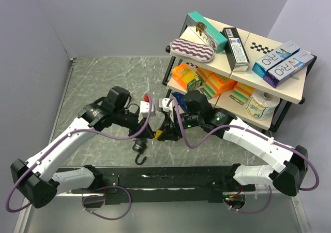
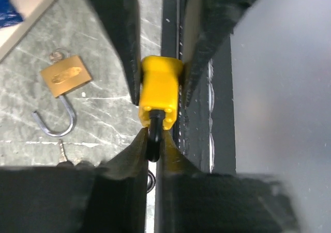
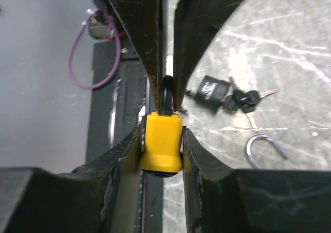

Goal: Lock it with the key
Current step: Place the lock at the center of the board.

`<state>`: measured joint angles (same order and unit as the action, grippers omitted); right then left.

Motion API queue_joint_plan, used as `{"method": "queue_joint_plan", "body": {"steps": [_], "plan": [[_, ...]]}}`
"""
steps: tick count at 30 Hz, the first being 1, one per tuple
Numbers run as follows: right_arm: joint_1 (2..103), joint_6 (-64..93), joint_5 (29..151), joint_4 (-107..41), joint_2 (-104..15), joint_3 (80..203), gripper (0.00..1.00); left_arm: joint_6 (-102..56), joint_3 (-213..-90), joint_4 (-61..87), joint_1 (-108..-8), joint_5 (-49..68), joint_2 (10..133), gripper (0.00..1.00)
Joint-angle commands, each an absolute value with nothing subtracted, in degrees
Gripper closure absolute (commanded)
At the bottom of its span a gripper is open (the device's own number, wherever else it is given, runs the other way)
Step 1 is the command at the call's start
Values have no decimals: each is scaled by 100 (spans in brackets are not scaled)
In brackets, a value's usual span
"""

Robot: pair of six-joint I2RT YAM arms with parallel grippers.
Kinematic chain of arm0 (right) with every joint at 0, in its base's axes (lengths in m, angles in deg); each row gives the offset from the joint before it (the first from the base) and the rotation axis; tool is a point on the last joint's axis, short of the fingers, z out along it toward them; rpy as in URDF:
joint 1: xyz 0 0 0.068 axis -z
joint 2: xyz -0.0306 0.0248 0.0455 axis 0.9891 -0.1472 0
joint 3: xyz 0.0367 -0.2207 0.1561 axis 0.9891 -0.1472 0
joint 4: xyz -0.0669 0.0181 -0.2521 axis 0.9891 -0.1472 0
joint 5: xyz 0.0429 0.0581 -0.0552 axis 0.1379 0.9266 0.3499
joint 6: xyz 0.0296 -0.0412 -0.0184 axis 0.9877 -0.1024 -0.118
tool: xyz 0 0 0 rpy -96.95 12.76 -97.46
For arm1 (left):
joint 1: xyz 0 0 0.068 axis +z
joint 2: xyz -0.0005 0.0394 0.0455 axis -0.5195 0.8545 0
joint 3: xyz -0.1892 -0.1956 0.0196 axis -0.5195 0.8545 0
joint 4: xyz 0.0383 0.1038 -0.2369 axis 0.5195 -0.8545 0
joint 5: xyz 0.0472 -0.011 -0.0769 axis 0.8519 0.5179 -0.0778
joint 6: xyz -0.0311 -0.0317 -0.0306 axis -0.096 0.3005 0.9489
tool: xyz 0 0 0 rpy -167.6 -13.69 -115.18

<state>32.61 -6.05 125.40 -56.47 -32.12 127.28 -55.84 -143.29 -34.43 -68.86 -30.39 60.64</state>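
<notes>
A yellow padlock [image 1: 159, 135] with a black shackle is held between both grippers above the table. My right gripper [image 3: 161, 135] is shut on its yellow body [image 3: 162, 142]. My left gripper [image 2: 153, 135] is shut on the black shackle [image 2: 154, 127], with the yellow body [image 2: 161, 90] beyond its fingertips. In the top view the left gripper [image 1: 150, 131] and right gripper [image 1: 166, 129] meet tip to tip. A black padlock with a bunch of black-headed keys [image 3: 227, 96] lies on the table nearby. I cannot see a key in the yellow padlock.
A brass padlock [image 2: 66, 76] with its shackle open lies on the marble table. A black padlock [image 1: 138, 146] lies in front of the arms. A shelf rack [image 1: 238, 67] loaded with boxes and sponges stands at the back right. Grey walls enclose the left and the back.
</notes>
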Motion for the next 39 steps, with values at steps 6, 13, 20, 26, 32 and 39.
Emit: {"method": "queue_joint_plan", "body": {"steps": [6,13,20,26,32,39], "plan": [[3776,161,11766,-4227,-3045,12948,100,-2850,-14663,-2147,-4986,-3076,5884,22],[3768,997,10967,-3268,-3475,13466,100,-288,-14885,-1348,-4229,-2425,5831,1],[3189,1094,9317,-2460,-4231,13959,100,1199,-14438,-654,-4211,-2073,5647,2],[2863,1111,8796,-2082,-4618,14276,100,1674,-14252,-513,-4211,-2099,5699,4],[2758,1287,8725,-1932,-4803,14390,100,1894,-13927,-293,-4211,-2125,5673,16],[2713,1410,8566,-1932,-4900,14452,100,2096,-13672,6,-4211,-2274,5594,61]]}}
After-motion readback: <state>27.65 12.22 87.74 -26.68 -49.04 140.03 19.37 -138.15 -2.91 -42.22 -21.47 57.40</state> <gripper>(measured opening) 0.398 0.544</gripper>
